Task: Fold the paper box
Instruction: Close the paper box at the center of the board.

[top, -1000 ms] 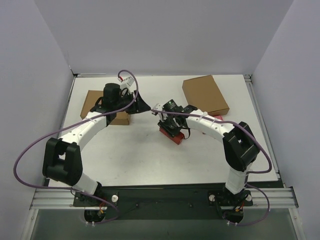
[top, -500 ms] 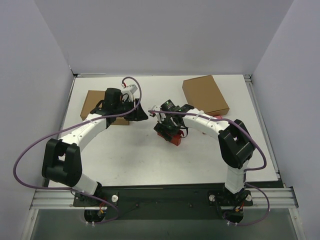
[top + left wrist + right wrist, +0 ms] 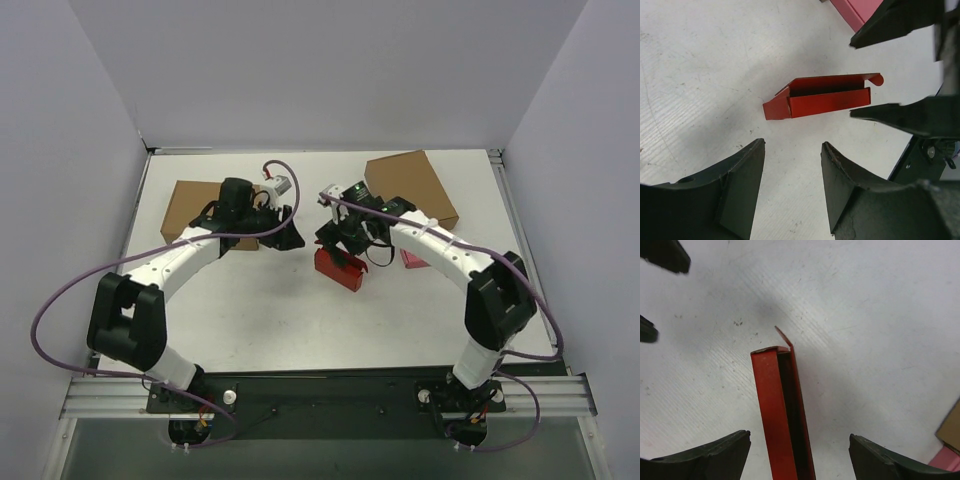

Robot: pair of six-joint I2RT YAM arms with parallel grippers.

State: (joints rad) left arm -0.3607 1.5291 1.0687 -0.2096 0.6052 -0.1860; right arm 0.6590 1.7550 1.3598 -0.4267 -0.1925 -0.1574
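Observation:
The paper box [image 3: 337, 268] is a small red carton lying on the white table, its top standing open and a side flap sticking out. In the left wrist view the paper box [image 3: 825, 97] lies just beyond my left gripper [image 3: 792, 150], which is open and empty. The paper box [image 3: 780, 410] runs up between the spread fingers of my right gripper [image 3: 799, 436], which is open and touches neither side. From above, the left gripper [image 3: 290, 236] hangs to the left of the box and the right gripper [image 3: 340, 243] is over its far edge.
One brown cardboard box [image 3: 195, 210] lies under the left arm, and another brown box [image 3: 410, 188] lies at the back right. A small pink box [image 3: 413, 258] sits right of the red one, under the right arm. Grey walls close in the table.
My right gripper has opened, let go of the red box and drawn back from it. My left gripper has moved right, toward the box, still open.

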